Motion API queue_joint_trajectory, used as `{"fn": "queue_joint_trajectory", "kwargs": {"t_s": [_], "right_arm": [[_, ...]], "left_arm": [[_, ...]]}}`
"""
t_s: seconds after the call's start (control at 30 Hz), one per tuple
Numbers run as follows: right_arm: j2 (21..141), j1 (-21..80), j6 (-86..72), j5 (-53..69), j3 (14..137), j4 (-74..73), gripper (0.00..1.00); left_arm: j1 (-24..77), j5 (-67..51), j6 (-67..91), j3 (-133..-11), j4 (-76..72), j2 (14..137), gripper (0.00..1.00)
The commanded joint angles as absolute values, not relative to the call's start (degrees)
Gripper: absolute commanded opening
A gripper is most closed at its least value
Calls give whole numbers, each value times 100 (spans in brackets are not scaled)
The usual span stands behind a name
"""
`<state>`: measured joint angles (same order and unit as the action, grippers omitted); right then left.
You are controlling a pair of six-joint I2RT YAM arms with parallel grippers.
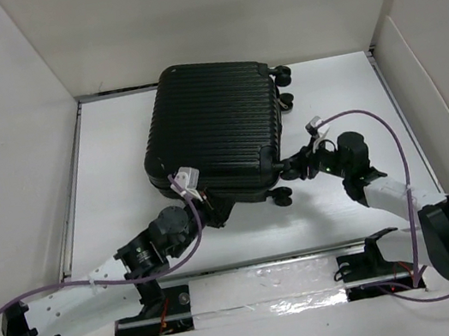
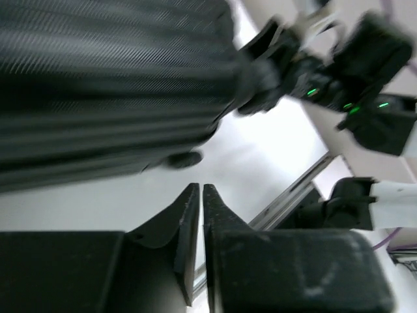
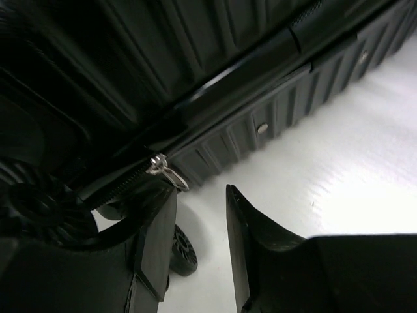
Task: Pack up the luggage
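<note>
The luggage [image 1: 214,131] is a black ribbed hard-shell suitcase lying flat and closed at the back middle of the white table. My left gripper [image 1: 217,212] sits at about the middle of its near edge, and in the left wrist view this gripper [image 2: 199,189] is shut on nothing, with the luggage [image 2: 98,78] above it. My right gripper [image 1: 291,170] is at the near right corner. In the right wrist view it [image 3: 199,195] stands open just below the shell's seam [image 3: 195,52]. A silver zipper pull [image 3: 164,171] hangs right at the left fingertip, not between the jaws.
Caster wheels stick out at the suitcase's right side [image 1: 282,77] and near corner [image 1: 282,199]; one wheel [image 3: 183,250] shows beside my right gripper's left finger. White walls box in the table. A metal rail [image 1: 258,259] runs along the near edge.
</note>
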<state>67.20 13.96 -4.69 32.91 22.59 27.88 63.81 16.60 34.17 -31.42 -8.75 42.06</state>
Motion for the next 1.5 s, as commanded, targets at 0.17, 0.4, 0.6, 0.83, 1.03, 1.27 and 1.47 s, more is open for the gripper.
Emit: {"fn": "queue_joint_trajectory", "kwargs": {"t_s": [0.17, 0.4, 0.6, 0.83, 1.03, 1.27, 1.47], "right_arm": [[6986, 1564, 105, 3708, 2127, 4042, 47], [7541, 1564, 9, 4447, 2188, 4729, 47], [7848, 1740, -351, 4448, 2163, 5246, 25], [7551, 2539, -536, 3272, 1837, 4995, 0], [6417, 3909, -1080, 953, 1345, 3774, 0], [5845, 5667, -1942, -1103, 1002, 3313, 0], [6721, 7495, -2320, -3017, 1537, 3428, 0]], "left_arm": [[6416, 1705, 4175, -2101, -922, 3998, 28], [6416, 1670, 3946, -2180, -1643, 4895, 33], [6416, 1784, 3824, -2215, -2459, 5544, 34], [6416, 2354, 3578, -2469, -3128, 6231, 35], [6416, 2768, 3542, -2716, -3726, 6793, 35], [6302, 2980, 3586, -3005, -4139, 7286, 35], [6187, 2804, 3516, -3304, -4271, 7602, 35]]}}
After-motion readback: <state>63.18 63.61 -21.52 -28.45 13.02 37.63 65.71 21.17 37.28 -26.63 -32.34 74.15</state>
